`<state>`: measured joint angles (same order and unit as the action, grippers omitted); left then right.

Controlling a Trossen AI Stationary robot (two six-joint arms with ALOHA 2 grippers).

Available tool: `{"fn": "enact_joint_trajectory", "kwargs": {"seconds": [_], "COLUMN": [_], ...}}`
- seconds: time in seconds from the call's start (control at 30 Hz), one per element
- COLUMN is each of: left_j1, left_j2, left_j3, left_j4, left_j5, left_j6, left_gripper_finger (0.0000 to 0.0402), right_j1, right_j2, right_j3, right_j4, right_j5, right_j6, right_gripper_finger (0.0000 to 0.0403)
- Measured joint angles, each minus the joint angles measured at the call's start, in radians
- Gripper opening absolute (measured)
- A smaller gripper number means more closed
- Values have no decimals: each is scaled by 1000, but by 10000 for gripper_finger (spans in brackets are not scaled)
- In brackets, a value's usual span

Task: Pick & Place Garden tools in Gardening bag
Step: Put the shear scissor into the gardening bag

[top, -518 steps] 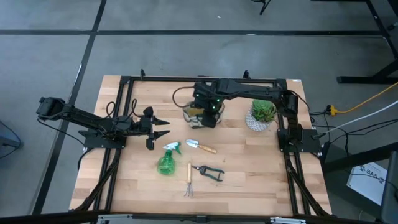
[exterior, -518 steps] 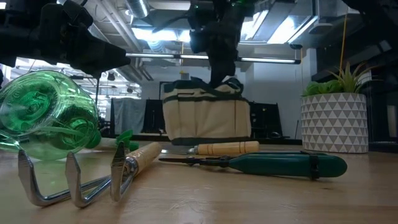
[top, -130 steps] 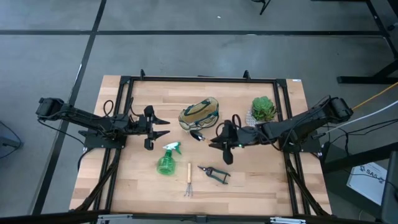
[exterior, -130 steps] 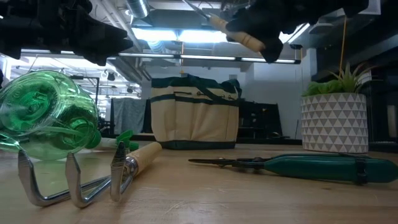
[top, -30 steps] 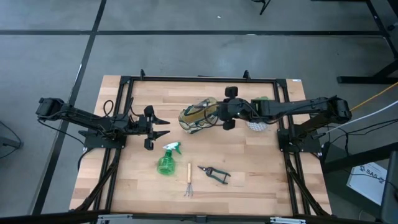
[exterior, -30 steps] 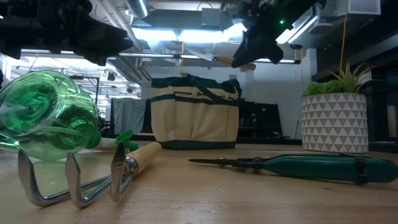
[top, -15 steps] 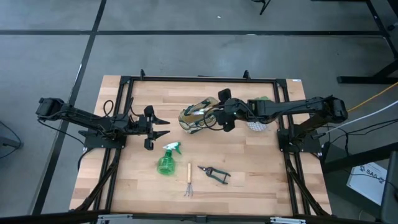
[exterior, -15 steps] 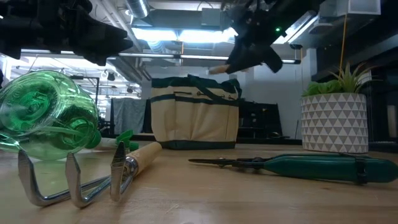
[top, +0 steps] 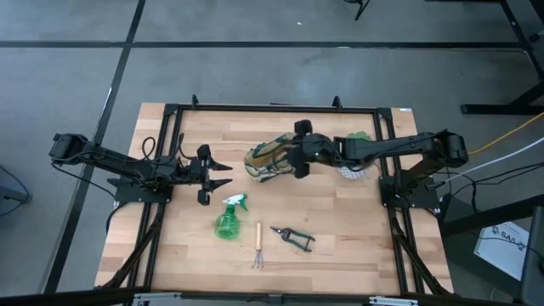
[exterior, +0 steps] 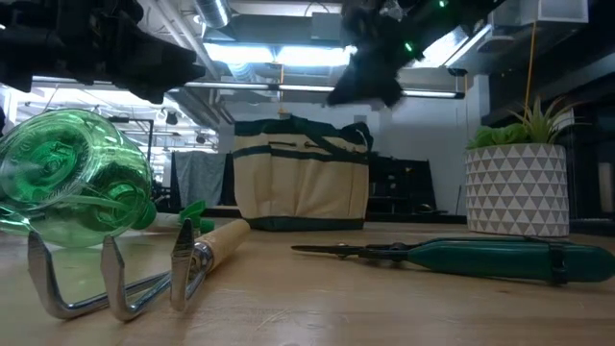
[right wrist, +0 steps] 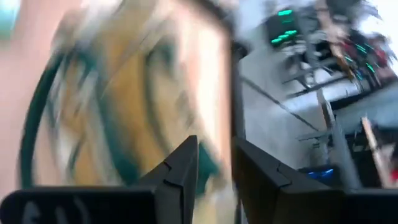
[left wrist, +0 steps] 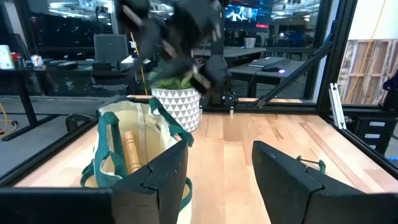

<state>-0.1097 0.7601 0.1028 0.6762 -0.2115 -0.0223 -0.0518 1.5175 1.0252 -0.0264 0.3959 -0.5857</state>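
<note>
The beige gardening bag (top: 269, 159) with green trim stands at the table's far middle. A wooden handle (left wrist: 130, 153) stands inside it, leaning against its wall. My right gripper (top: 291, 161) hangs over the bag's right rim and tips down toward the mouth. Its fingers (right wrist: 186, 163) are slightly apart, with nothing between them. The green spray bottle (top: 228, 219), the rake (top: 257, 246) and the black shears (top: 291, 238) lie on the table nearer the front. At the left, my left gripper (top: 223, 174) stands open, level and pointing at the bag.
A potted plant in a white patterned pot (exterior: 517, 187) stands right of the bag, partly under my right arm in the high view. A black frame (top: 174, 110) runs round the tabletop. Bare wood lies between the bag and the tools.
My right gripper has moved toward the table's left, from beside the bag to over its mouth, and has tipped further down. The wooden handle that stuck out of its fingers in the low view no longer shows there.
</note>
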Motion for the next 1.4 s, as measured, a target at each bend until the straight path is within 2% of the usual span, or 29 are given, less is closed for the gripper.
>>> {"fn": "enact_joint_trajectory", "kwargs": {"seconds": [0.1, 0.2, 0.3, 0.53, 0.73, 0.97, 1.4], "left_j1": [0, 0, 0, 0, 0, 0, 0], "left_j2": [0, 0, 0, 0, 0, 0, 0], "left_j3": [0, 0, 0, 0, 0, 0, 0], "left_j4": [0, 0, 0, 0, 0, 0, 0], "left_j5": [0, 0, 0, 0, 0, 0, 0], "left_j6": [0, 0, 0, 0, 0, 0, 0], "left_gripper_finger": [177, 177, 176, 177, 177, 176, 178], "right_j1": [8, 9, 11, 54, 137, 230, 358], "right_j2": [-26, -59, -88, -102, -96, -28, 74], "right_j3": [0, 0, 1, 1, 1, 0, 0], "right_j4": [75, 38, 1, -23, -83, -108, -147], "right_j5": [45, 43, -22, -248, -286, -295, -295], "right_j6": [262, 367, 454, 694, 870, 972, 963], "right_gripper_finger": [104, 109, 117, 150, 200, 239, 238]}}
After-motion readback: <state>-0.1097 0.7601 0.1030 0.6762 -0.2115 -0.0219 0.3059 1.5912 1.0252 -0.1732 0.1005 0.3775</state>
